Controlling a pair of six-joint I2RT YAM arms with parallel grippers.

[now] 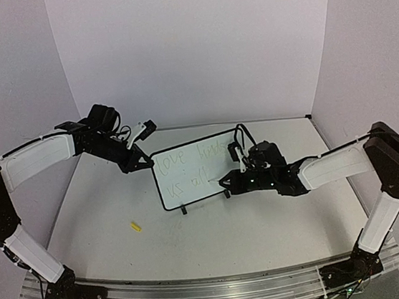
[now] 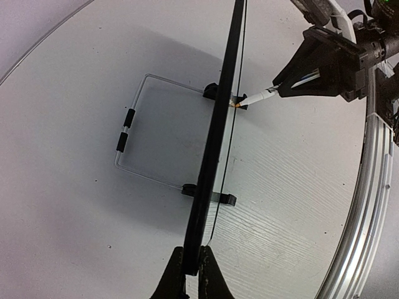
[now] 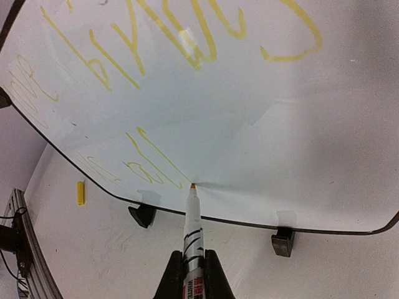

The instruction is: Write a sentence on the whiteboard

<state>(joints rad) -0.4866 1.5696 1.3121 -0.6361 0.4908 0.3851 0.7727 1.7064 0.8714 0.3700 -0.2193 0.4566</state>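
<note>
I see the whiteboard [image 1: 195, 173] standing nearly upright on its two black feet in the middle of the table [image 1: 265, 221], white with a thin black frame. The sentence [image 1: 170, 161] on it has two thin yellow-green lines, and the lower one reads about "us all". The upper line I cannot read fully: the right wrist view cuts it off, and a cable crosses it in the top view. At the whiteboard's left edge the left gripper [image 2: 192, 271] is clenched on the frame. In front of the whiteboard the right gripper [image 3: 193, 265] grasps a marker [image 3: 191, 218], its tip touching the board just after the lower line
</note>
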